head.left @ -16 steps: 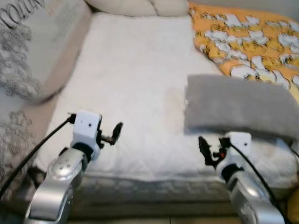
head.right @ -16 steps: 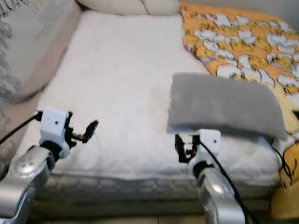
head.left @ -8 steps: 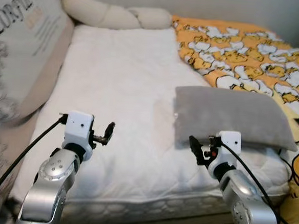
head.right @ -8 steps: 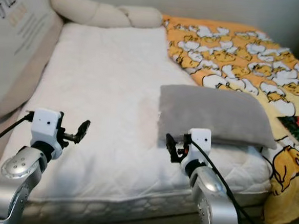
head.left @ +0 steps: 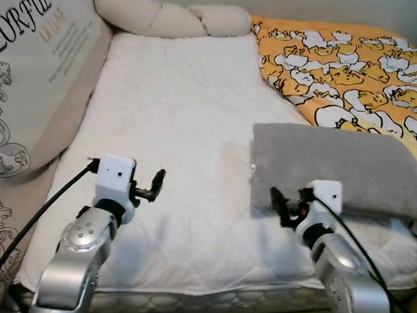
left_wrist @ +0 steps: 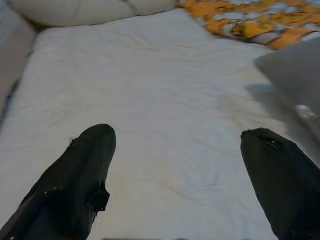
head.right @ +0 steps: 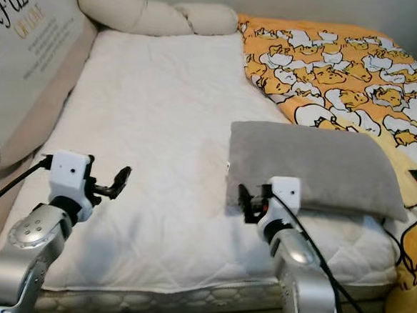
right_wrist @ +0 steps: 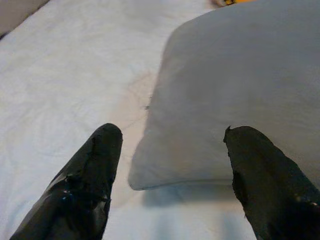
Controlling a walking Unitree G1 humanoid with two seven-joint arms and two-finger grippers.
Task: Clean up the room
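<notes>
Pillow corner sits at twelve o'clock of the wide-spread right gripper, whose fingers may snag only loose cover; left gripper wide too.

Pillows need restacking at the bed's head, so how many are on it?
2: a grey pillow near the right gripper, a cream knotted pillow at the head.

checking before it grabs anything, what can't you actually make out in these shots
- Underside of the grey pillow: hidden in the eye views and the right wrist view, since it lies flat on the mattress.
- Near pillow edge: partly covered by the right hand in the eye views.
- Lettered cushion: its text is cut off by the left eye view's top and left edges.
- Duck blanket: runs off the right edge.
</notes>
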